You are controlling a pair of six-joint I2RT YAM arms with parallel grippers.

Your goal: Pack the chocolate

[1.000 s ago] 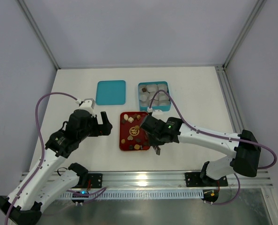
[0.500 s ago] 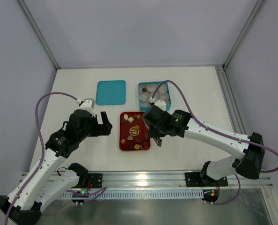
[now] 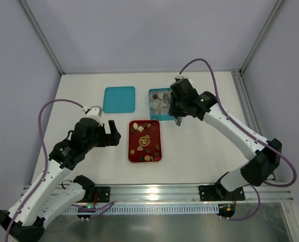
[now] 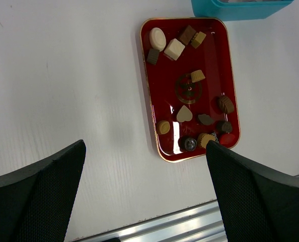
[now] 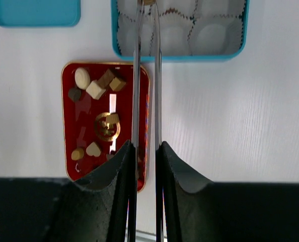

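Observation:
Several small dark brown, light brown and cream chocolates [image 3: 144, 143] lie on the red tray [image 3: 131, 146], also seen in the left wrist view [image 4: 174, 49] and the right wrist view [image 5: 95, 89]. My right gripper [image 3: 176, 115] is shut on thin metal tweezers [image 5: 136, 75] and holds them over the teal box [image 3: 164, 117] of pale paper cups [image 5: 210, 35]. A small brown bit shows between the tweezer tips at the top edge of the right wrist view. My left gripper [image 3: 111, 135] is open and empty, above the table left of the tray [image 4: 210, 55].
The teal lid [image 3: 119, 99] lies flat left of the box. One dark piece sits in a cup at the box's far left [image 3: 154, 96]. The aluminium rail runs along the near table edge [image 4: 190, 222]. Frame posts stand at the back corners.
My right arm has swung from the tray's right edge back and up to the teal box, carrying the tweezers. The left arm has not moved.

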